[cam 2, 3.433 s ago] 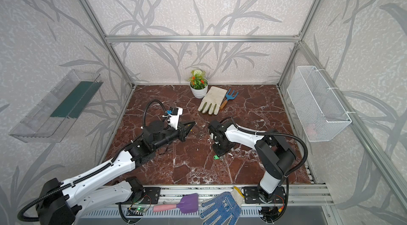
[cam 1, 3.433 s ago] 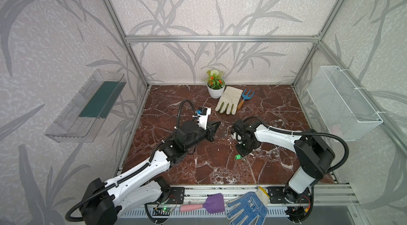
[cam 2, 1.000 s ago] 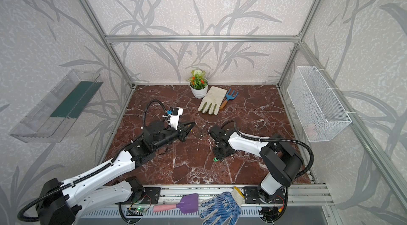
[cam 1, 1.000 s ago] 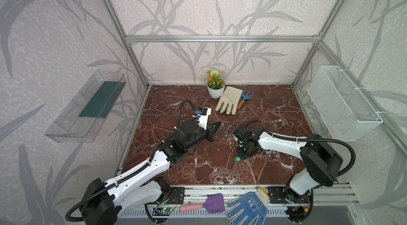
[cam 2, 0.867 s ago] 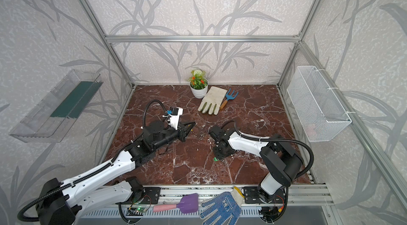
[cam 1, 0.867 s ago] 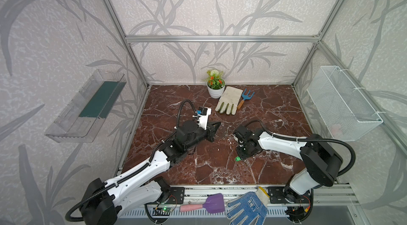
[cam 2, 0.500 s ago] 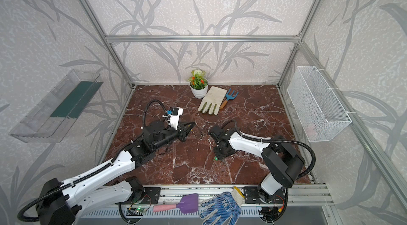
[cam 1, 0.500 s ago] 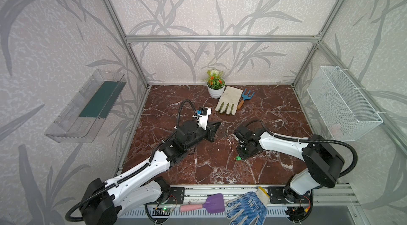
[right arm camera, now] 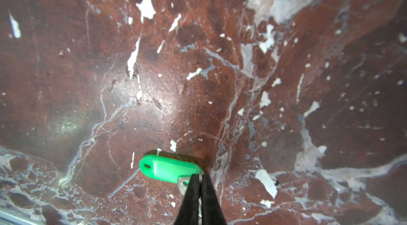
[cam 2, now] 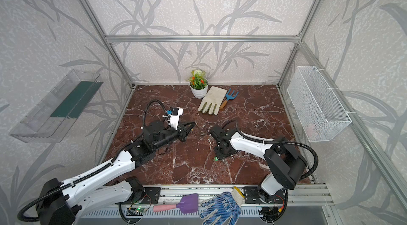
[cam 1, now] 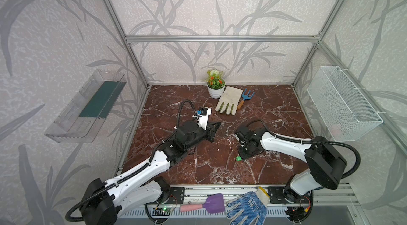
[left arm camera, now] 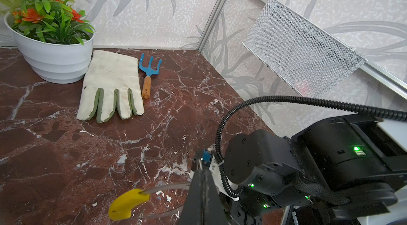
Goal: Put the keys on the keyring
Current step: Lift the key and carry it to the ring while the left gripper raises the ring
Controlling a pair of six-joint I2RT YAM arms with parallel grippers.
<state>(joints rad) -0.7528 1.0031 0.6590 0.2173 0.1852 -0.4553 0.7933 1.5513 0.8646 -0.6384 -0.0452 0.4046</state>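
The green key tag (right arm camera: 169, 168) lies flat on the red marble tabletop (right arm camera: 198, 69), right at the tips of the right gripper (right arm camera: 198, 177). The gripper's jaws are pressed together on the tag's metal loop (right arm camera: 182, 183), and the green body sticks out sideways from them. Well apart from it, the left gripper (left arm camera: 200, 166) is pinched tight on the thin wire of the keyring (left arm camera: 167, 188). The keyring's yellow sleeve (left arm camera: 126, 201) curves away just beside the tips. Farther beyond the left gripper lie a glove (left arm camera: 110, 85), a blue hand rake (left arm camera: 149, 71) and a flower pot (left arm camera: 55, 63).
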